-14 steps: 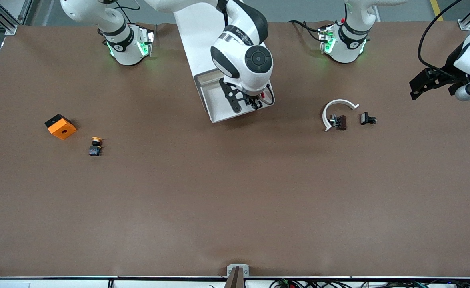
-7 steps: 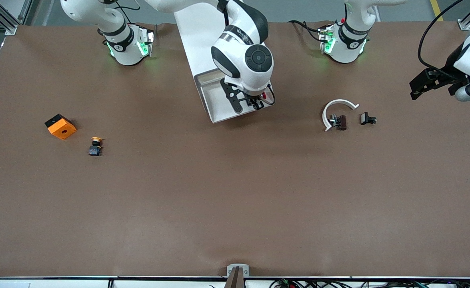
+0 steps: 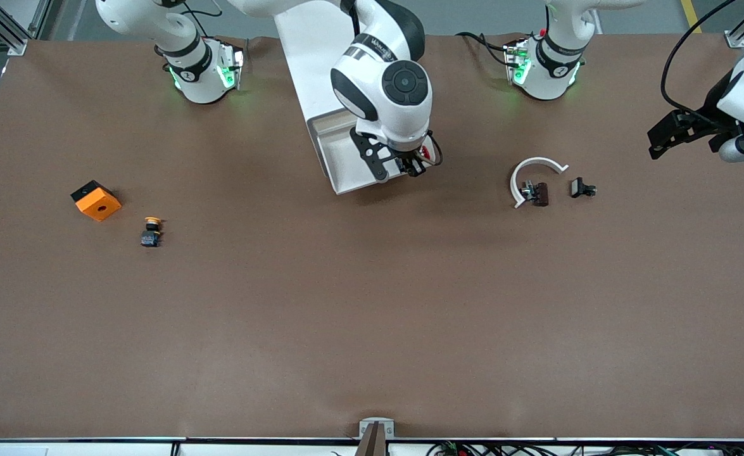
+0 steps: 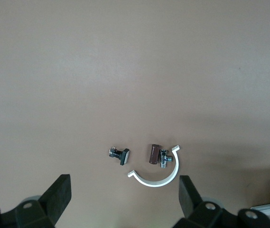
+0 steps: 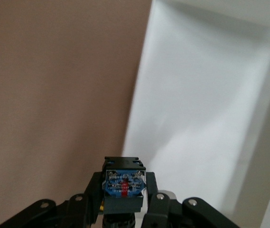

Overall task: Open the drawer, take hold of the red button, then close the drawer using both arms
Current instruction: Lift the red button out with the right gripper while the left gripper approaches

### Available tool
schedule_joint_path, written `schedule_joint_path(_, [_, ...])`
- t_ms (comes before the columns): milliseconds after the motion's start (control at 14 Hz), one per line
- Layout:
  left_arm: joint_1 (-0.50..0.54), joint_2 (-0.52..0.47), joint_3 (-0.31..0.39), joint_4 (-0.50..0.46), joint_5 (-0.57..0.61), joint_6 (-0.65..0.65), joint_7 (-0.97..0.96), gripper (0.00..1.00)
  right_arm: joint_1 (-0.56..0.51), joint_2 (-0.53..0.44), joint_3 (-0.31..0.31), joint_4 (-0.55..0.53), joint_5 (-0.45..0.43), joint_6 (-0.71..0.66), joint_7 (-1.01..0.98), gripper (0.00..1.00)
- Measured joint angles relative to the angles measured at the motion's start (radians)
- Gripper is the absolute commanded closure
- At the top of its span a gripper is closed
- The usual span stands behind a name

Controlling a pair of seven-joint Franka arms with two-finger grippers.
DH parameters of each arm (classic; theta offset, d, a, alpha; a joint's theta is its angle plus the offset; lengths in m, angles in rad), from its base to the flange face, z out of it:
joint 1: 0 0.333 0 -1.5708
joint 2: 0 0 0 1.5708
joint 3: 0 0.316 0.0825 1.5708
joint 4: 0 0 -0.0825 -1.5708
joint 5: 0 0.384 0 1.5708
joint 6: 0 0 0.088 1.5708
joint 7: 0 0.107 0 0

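Right black two-finger gripper (image 3: 413, 166) clenched on small red-capped push-button with black body (image 3: 425, 154), up over 4 o'clock corner of pulled-out shallow white tray drawer (image 3: 346, 166). Right wrist view: button's blue-labelled base (image 5: 124, 184) between fingers (image 5: 158, 204), white drawer floor (image 5: 206, 118) beneath.

Left black two-finger gripper (image 3: 666, 133) waits over table's left-arm end, fingers (image 4: 59, 192) spread wide, nothing held; white curved plastic clip (image 3: 530, 171) and small dark metal parts (image 3: 582, 188) on brown table (image 3: 372, 304) below.

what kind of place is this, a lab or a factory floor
Probably a robotics lab bench: two arms bolted to a brown-covered table, a white drawer cabinet, and small parts like an orange box laid out for handling.
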Motion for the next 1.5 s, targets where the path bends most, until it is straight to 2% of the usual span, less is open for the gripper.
schedule_joint_path(429, [-0.002,0.027,0.000,-0.001,0.000,0.019,0.000,0.00,-0.136,-0.018,-0.002,0.104,0.016,-0.140,-0.299,1.00])
schedule_joint_path(857, [-0.020,0.078,-0.015,-0.005,0.000,0.067,0.002,0.00,-0.251,-0.065,-0.013,0.112,0.016,-0.218,-0.609,1.00])
schedule_joint_path(1214, [-0.026,0.154,-0.069,-0.015,-0.002,0.137,0.002,0.00,-0.326,-0.080,-0.018,0.105,-0.073,-0.269,-0.899,1.00])
schedule_joint_path(1500, [-0.028,0.245,-0.154,-0.020,-0.006,0.235,-0.001,0.00,-0.387,-0.105,-0.019,0.059,-0.131,-0.274,-1.104,1.00])
